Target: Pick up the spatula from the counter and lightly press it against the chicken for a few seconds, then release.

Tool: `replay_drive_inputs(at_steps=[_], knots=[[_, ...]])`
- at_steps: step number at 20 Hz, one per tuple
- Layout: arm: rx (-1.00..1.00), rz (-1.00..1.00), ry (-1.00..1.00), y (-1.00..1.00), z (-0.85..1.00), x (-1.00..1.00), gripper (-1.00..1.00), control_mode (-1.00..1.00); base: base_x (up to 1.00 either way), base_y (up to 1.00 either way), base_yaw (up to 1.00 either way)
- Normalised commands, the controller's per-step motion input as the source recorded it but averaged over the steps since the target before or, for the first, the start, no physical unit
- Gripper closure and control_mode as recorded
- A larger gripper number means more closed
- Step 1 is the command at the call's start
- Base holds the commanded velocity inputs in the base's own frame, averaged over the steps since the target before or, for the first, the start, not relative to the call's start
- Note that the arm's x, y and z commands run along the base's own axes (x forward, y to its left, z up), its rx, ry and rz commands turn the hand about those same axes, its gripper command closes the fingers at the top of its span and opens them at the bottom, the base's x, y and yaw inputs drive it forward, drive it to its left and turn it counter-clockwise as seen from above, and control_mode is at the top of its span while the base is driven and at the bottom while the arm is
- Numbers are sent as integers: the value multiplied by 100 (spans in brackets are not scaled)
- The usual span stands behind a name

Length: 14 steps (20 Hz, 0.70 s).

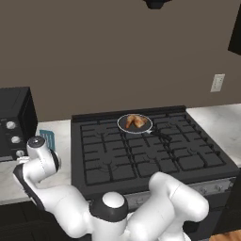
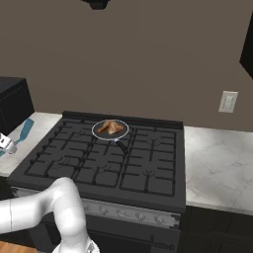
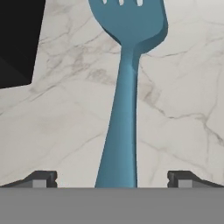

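My end effector [image 3: 113, 180] was released, its tips wide apart astride the blue spatula [image 3: 124, 109] on the white marbled desk [image 3: 183, 87] beside the black stove [image 1: 150, 155], under a brown wall [image 1: 117, 56].

A small dark round frying pan [image 1: 148, 127] sits at the back middle of the black gas stove [image 1: 188, 162], with the browned chicken piece [image 1: 135, 121] in it. The blue slotted plastic spatula [image 1: 47, 138] lies on the white marble counter [image 1: 62, 128] just left of the stove. A black countertop oven [image 1: 16, 122] stands farther left.
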Motion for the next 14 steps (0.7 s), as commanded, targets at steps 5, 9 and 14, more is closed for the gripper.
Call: replay_drive_inputs(at_steps=[5,9,14], knots=[[0,-2,0,15,-13,11,100,-100,0,0,0],[0,-2,0,1,-10,11,100,-100,0,0,0],[0,-1,0,0,-13,5,100,-100,0,0,0]])
